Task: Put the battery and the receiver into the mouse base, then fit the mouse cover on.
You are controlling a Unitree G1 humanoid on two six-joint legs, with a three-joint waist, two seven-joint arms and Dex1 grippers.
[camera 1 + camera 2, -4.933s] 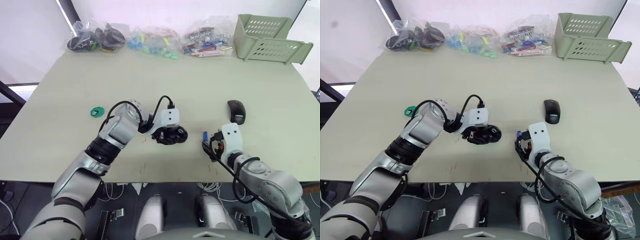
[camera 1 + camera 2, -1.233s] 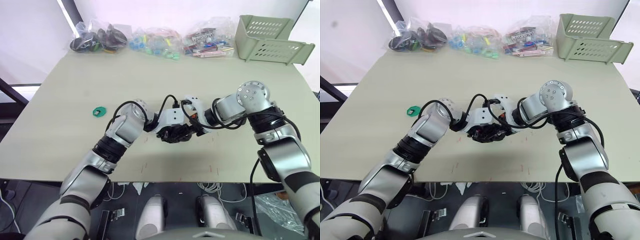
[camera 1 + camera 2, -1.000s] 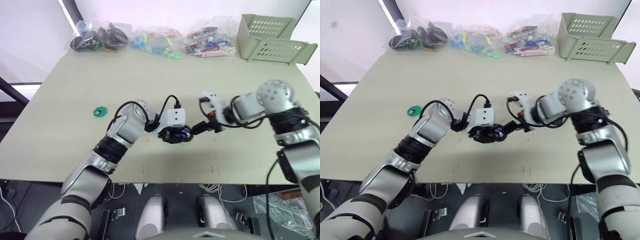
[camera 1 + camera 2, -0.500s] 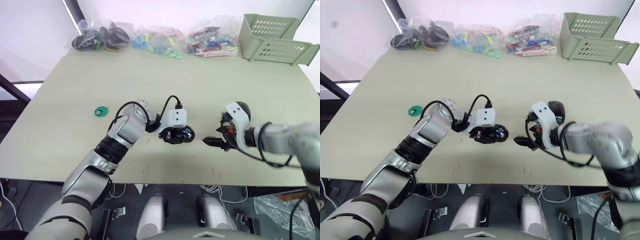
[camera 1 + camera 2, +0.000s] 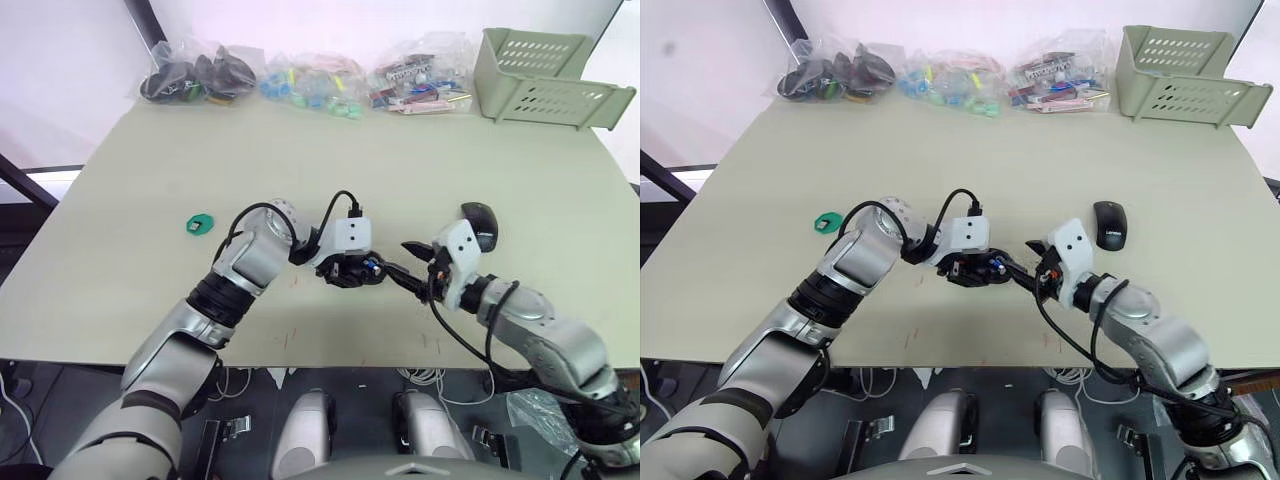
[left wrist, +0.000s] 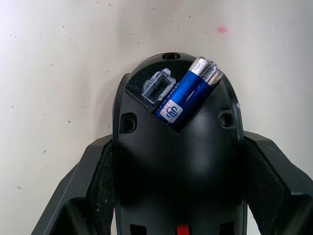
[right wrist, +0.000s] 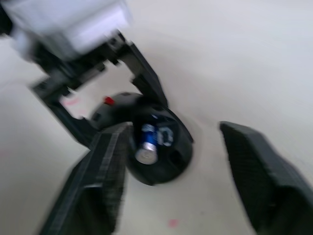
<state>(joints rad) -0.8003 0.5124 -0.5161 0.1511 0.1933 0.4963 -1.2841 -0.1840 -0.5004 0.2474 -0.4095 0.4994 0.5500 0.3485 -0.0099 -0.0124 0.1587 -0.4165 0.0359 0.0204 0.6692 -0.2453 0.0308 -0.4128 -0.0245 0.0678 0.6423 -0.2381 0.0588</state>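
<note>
Frame centre: your left gripper (image 5: 352,271) clamps mouse base (image 6: 176,161), battery (image 6: 188,93) tilted in slot, receiver (image 6: 157,86) beside it. Right gripper (image 5: 412,268) half open and closing, empty, just right of base. Next: seat battery flat, then fetch mouse cover (image 5: 1107,222), right of centre.

You see the black oval mouse base (image 6: 177,161) cut off at the left wrist view's edge; right wrist view is motion-blurred.
</note>
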